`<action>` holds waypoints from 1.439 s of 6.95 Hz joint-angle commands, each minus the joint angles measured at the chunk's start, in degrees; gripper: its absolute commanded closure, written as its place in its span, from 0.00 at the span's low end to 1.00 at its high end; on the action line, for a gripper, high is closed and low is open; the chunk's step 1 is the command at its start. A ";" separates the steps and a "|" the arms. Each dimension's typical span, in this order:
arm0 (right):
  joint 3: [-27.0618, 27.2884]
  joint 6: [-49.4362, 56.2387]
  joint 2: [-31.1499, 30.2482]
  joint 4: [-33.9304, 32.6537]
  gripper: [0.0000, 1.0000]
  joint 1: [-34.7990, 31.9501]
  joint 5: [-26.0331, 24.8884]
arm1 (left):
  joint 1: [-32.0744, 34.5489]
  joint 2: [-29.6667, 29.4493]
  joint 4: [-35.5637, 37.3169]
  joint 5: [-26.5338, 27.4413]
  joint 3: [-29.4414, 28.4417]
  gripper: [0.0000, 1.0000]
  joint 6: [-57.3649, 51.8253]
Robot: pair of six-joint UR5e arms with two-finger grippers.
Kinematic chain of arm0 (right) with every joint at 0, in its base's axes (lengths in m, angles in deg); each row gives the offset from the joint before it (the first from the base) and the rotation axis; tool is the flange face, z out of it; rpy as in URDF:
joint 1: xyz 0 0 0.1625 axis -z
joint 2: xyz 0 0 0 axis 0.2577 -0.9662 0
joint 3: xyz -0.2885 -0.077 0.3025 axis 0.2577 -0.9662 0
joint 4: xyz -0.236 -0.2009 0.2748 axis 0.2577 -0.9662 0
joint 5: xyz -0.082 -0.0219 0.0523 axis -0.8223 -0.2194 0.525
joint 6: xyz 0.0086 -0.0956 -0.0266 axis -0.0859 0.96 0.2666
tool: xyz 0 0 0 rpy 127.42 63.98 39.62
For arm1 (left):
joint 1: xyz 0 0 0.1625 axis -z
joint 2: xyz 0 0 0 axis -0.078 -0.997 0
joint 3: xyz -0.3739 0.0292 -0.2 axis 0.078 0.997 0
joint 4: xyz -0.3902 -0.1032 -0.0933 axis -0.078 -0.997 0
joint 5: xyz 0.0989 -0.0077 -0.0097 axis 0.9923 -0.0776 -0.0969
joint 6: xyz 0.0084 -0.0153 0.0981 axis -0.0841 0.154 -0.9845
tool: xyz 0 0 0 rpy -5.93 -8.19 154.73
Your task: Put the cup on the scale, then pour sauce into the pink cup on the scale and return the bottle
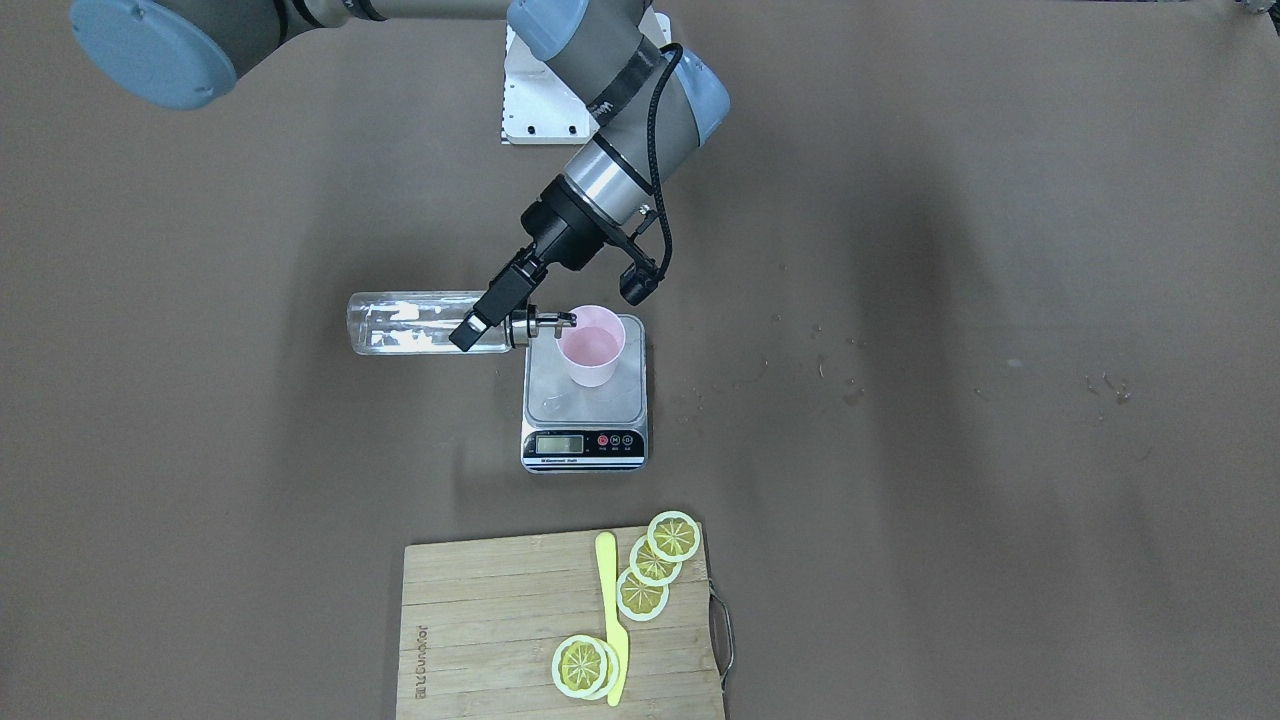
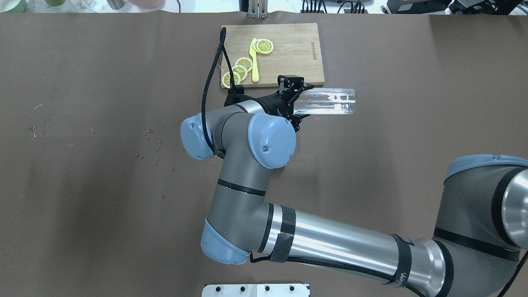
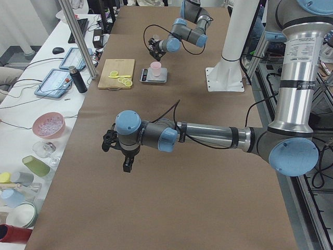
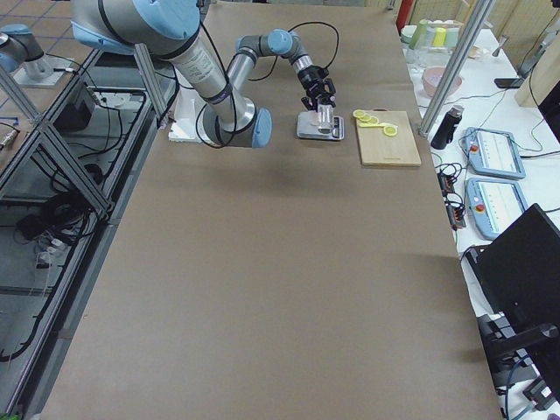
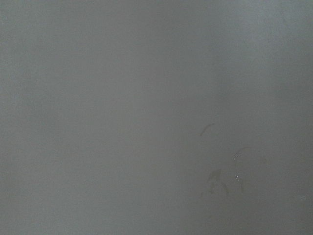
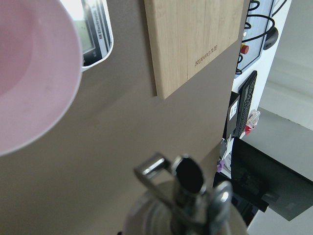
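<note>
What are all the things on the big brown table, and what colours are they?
cup: one, pale pink, upright on the scale
scale: one, steel top, black front, mid-table
bottle: one, clear glass, metal cap, held sideways, spout at the cup's rim
cutting board: one, pale wood, past the scale from the robot
lemon slices: four or five, yellow, on the board
knife: one, yellow, on the board among the slices
table: one, brown
base plate: one, white, by the robot
right tool: one, black, shut on the bottle near its neck
left tool: one, black, over bare table; open or shut, cannot tell
</note>
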 commanded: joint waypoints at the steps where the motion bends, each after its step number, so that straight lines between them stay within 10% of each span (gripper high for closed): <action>1: 0.00 1.86 -0.59 0.26 1.00 0.00 -2.82 | 0.00 0.00 0.03 -0.17 -0.35 0.03 0.10; 10: 0.79 2.04 -2.79 0.17 1.00 1.84 -9.51 | 0.09 -0.97 0.03 -1.23 -1.84 0.03 2.73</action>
